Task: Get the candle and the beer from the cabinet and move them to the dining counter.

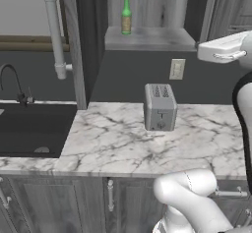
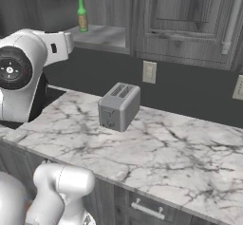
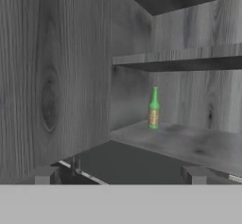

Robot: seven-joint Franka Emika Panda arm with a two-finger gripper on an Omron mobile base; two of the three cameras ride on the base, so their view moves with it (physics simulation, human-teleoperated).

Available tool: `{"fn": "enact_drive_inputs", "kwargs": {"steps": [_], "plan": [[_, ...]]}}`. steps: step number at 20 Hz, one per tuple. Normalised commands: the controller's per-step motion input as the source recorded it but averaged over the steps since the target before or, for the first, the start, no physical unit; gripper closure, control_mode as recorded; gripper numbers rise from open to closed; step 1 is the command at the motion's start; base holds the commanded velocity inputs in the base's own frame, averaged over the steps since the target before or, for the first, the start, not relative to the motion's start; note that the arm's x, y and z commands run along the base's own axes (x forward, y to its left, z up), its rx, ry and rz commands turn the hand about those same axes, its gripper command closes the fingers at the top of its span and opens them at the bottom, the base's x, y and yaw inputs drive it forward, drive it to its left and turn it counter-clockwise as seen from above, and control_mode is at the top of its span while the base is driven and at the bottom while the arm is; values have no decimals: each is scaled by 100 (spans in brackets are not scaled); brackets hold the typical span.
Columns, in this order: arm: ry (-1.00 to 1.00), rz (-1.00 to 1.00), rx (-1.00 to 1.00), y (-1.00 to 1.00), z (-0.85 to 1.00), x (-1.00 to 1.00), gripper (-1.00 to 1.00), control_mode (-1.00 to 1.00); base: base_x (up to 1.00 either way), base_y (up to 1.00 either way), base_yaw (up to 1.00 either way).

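Observation:
The beer point(image 1: 126, 14) is a green bottle with a pale label, upright at the left rear of the lower shelf in the open cabinet point(image 1: 157, 39). It also shows as the beer point(image 2: 82, 14) and the beer point(image 3: 154, 108). My gripper point(image 3: 120, 176) is open and empty, its fingertips point(image 3: 45, 175) wide apart, some way in front of the shelf and facing the bottle. The cabinet's open left door point(image 3: 56, 76) stands close on my left. An upper shelf point(image 3: 189, 60) hangs above the bottle. The candle and the dining counter are out of view.
A silver toaster point(image 1: 160, 107) stands on the marble worktop point(image 1: 113, 148) below the cabinet. A black sink point(image 1: 29, 129) with a dark faucet point(image 1: 12, 82) lies to the left. The open door's bar handle point(image 1: 53, 28) hangs at the upper left. An outlet point(image 1: 176, 69) is on the dark backsplash.

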Motion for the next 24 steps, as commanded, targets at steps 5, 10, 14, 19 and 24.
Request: {"fn": "enact_drive_inputs", "kwargs": {"steps": [5, 10, 14, 19, 24], "plan": [[0, 0, 3, 0, 9, 31, -100, -100, 0, 0, 0], [0, 0, 4, 0, 6, 43, -100, -100, 0, 0, 0], [0, 0, 3, -10, 2, 42, -100, -100, 0, 0, 0], [0, 0, 2, -13, 0, 38, -100, -100, 0, 0, 0], [0, 2, 0, -10, 0, 39, -100, -100, 0, 0, 0]]}}
